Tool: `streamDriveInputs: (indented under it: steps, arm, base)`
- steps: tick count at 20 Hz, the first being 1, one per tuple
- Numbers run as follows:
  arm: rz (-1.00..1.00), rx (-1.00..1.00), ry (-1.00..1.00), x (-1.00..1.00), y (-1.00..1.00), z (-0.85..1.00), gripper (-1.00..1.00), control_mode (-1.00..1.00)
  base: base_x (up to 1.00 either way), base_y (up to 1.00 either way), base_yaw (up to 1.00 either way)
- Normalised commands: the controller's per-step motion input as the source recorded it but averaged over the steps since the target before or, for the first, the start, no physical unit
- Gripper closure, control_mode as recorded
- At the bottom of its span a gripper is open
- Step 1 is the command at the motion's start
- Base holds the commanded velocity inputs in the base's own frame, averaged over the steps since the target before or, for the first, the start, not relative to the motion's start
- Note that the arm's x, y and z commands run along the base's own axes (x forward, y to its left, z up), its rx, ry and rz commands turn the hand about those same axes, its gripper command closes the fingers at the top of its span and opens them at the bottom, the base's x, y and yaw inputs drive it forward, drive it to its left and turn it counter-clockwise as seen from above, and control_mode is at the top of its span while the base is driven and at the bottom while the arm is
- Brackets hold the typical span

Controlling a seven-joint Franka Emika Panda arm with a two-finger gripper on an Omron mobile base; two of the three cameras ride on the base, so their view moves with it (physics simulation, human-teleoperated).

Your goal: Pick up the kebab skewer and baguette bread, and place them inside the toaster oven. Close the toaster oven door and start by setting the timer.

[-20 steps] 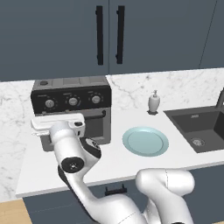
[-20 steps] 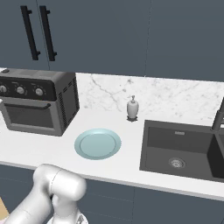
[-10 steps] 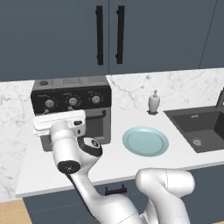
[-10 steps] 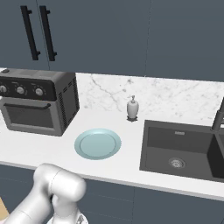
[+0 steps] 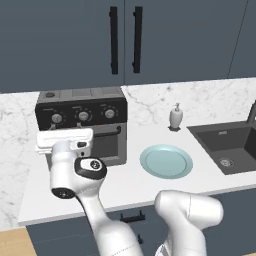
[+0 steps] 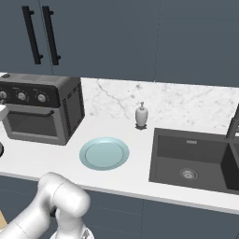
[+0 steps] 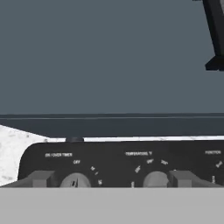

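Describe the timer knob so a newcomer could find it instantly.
Find the toaster oven at the counter's left end. Three round knobs sit in a row on its black control panel. The timer knob is the leftmost, under the "timer" label, beside the temperature knob.

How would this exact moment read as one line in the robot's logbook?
gripper: open, at timer knob | toaster oven door: closed | plate: empty
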Motion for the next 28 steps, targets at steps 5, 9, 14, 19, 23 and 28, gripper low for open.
streamDriveInputs:
  steps: [5,9,14,19,23,28]
  arm:
    - [-0.08,0.02,0.0,0.27,0.11,0.0,-1.0,-1.0]
    - [-0.04,0.02,0.0,0.16,0.2,-0.04,-1.0,-1.0]
    - [0.0,0.01,0.0,0.22,0.21,-0.06,-1.0,-1.0]
    - [0.0,0.01,0.0,0.28,0.07,0.0,-1.0,-1.0]
    - [0.0,0.01,0.0,0.15,0.0,-0.03,-1.0,-1.0]
    - [0.0,0.01,0.0,0.12,0.0,-0.07,-1.0,-1.0]
  base:
    - [0.0,0.0,0.0]
    - [0.0,0.0,0.0]
    - [0.0,0.0,0.0]
    - [0.0,0.0,0.0]
    - [0.0,0.0,0.0]
    - [0.0,0.0,0.0]
